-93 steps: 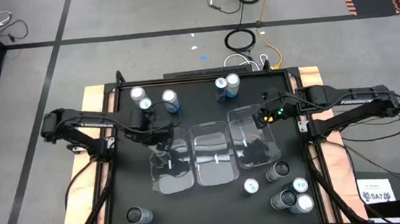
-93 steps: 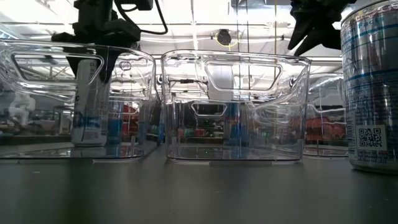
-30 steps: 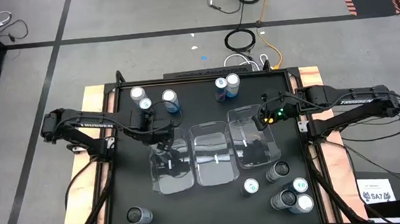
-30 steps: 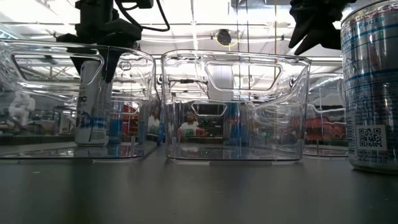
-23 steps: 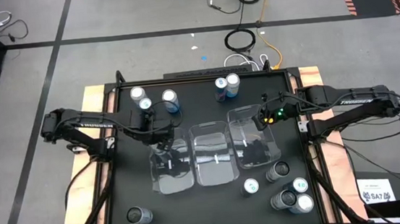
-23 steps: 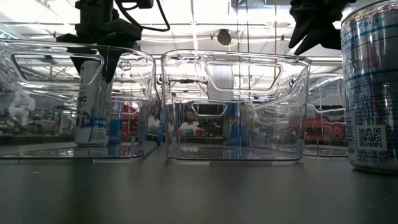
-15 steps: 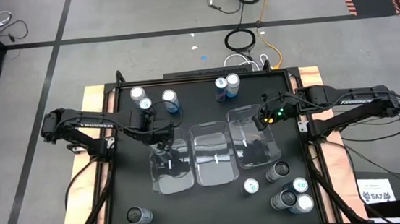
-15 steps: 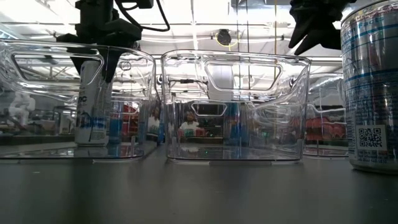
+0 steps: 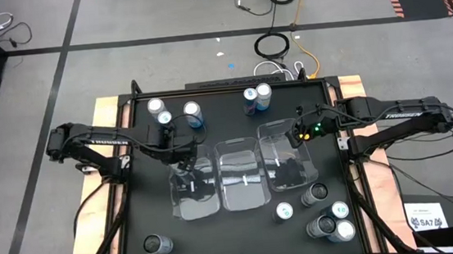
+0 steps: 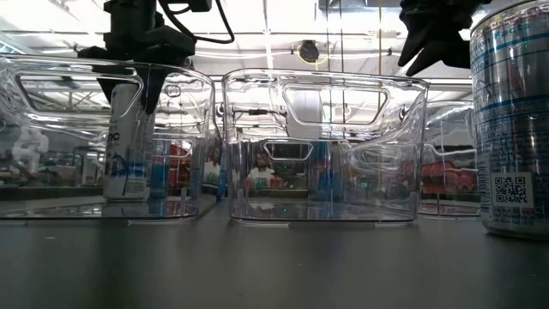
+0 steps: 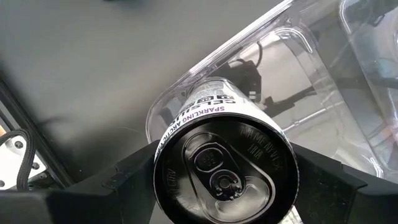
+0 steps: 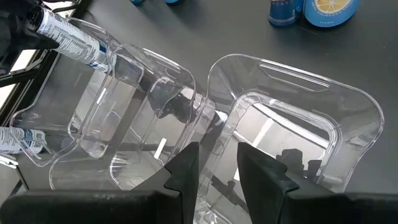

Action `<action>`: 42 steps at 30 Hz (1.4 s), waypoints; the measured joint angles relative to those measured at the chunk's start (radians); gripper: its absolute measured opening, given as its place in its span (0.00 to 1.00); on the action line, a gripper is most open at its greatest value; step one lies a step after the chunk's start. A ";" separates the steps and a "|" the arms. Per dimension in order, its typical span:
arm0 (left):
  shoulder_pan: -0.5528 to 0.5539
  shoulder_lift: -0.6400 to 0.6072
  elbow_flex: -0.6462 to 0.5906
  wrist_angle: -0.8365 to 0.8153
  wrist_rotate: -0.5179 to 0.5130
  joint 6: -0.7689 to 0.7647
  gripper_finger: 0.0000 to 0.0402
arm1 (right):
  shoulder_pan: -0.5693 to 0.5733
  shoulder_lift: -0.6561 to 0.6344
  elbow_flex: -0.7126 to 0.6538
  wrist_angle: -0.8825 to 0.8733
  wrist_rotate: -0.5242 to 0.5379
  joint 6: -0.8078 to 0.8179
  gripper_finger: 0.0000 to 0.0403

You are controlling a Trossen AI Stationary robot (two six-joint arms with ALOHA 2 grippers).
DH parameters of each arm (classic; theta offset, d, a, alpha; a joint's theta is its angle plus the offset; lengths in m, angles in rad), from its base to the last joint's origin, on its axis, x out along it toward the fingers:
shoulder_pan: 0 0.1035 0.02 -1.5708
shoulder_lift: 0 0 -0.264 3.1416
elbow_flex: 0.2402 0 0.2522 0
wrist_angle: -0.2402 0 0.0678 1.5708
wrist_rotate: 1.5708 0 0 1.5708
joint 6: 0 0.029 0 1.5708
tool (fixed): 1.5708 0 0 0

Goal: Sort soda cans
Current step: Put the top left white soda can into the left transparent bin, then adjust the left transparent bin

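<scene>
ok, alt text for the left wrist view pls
Left gripper clamps an upright white soda can, seen top-down with its dark lid and pull tab, the jaws closed on both its sides. Below it is a corner of a clear plastic bin on the dark table.

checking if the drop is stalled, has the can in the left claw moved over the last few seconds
Yes, slightly. In the low view the can held by the left claw has shifted a little to the right and tilted within the left bin; over the last second it sits unchanged.

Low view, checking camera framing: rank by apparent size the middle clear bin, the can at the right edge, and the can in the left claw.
1. Middle clear bin.
2. Right-edge can, though nearness inflates it.
3. Can in the left claw.
</scene>
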 joint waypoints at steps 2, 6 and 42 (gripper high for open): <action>0.000 0.000 0.000 -0.009 -0.001 0.007 0.77 | 0.000 0.000 0.000 0.000 0.000 0.000 0.25; -0.001 0.000 0.000 -0.020 0.000 0.032 0.77 | 0.000 0.000 0.000 0.000 0.000 0.000 0.25; -0.010 0.000 -0.001 -0.014 -0.005 0.286 0.97 | 0.000 0.000 0.000 0.000 0.000 0.000 0.25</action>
